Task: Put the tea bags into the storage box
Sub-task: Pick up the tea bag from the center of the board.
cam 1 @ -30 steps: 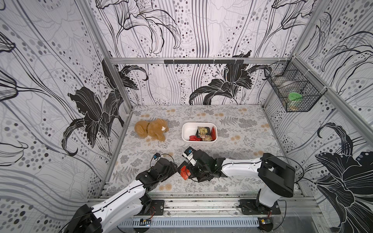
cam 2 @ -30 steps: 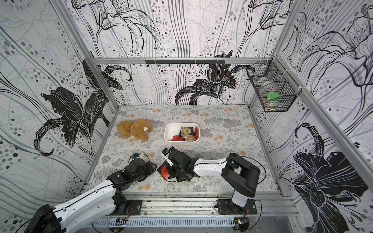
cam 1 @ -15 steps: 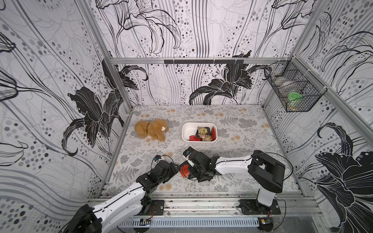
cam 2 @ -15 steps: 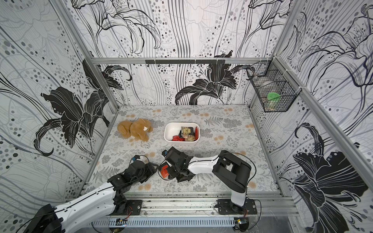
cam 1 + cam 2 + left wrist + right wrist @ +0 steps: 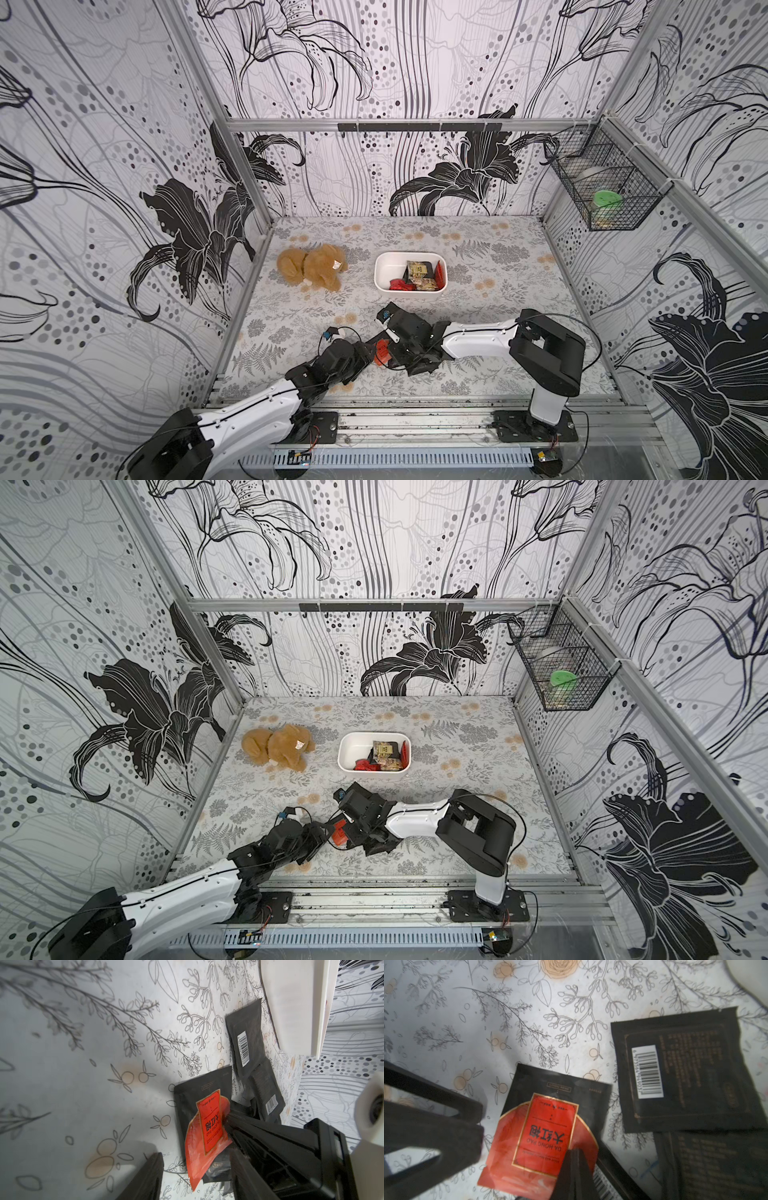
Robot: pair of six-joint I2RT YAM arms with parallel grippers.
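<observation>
A red-and-black tea bag [image 5: 542, 1136] lies tilted on the floral table near the front, small in both top views [image 5: 381, 354] [image 5: 340, 830]. My right gripper [image 5: 575, 1154] is shut on its edge. My left gripper [image 5: 197, 1176] is open, and one corner of that same tea bag [image 5: 207, 1134] sits between its fingers. Two black tea bags with barcodes [image 5: 685, 1076] [image 5: 268, 1093] lie flat just beyond. The white storage box [image 5: 409, 296] stands further back with several tea bags [image 5: 419, 276] inside.
A brown plush toy [image 5: 311, 270] lies left of the storage box. A black wire basket [image 5: 602, 195] hangs on the right wall. The two arms meet close together near the front edge of the table [image 5: 478, 249].
My right gripper is shut on the red tea bag and its elbow has swung left. My left gripper has moved right, up to the tea bag, and narrowed a little.
</observation>
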